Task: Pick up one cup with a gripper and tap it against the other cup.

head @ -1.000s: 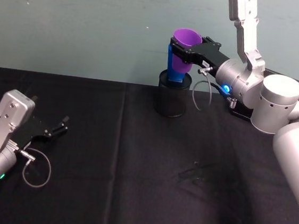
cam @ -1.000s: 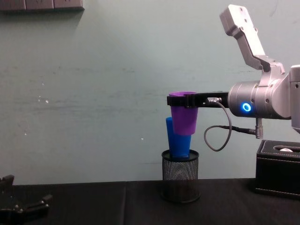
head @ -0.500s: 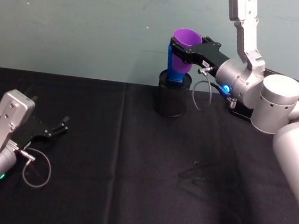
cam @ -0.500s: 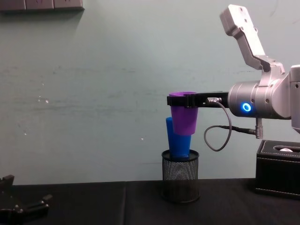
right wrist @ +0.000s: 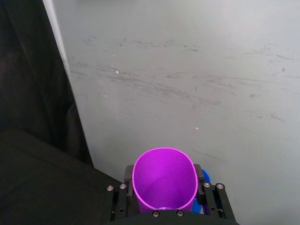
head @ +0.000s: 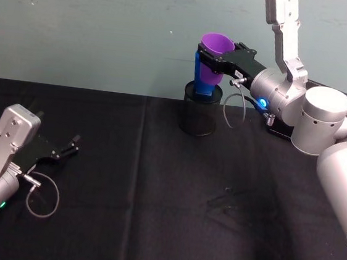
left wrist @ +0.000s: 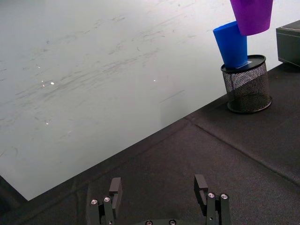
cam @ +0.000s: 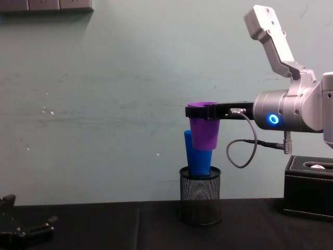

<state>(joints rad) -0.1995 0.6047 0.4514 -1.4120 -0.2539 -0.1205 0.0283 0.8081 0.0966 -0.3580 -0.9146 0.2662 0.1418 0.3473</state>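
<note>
The right end effector is clamping the purple cup just under its rim, holding it aloft beside the blue cup, possibly touching it. The blue cup is standing tilted on an upturned mesh pot on the black-draped bench, before a pale green wall. The left end effector is lying spread open at the bench's left.

Tapered purple cup, upright, clamped near its rim in the right gripper. Bright blue cup just under that gripper, slightly tilted, close beside the purple one.
</note>
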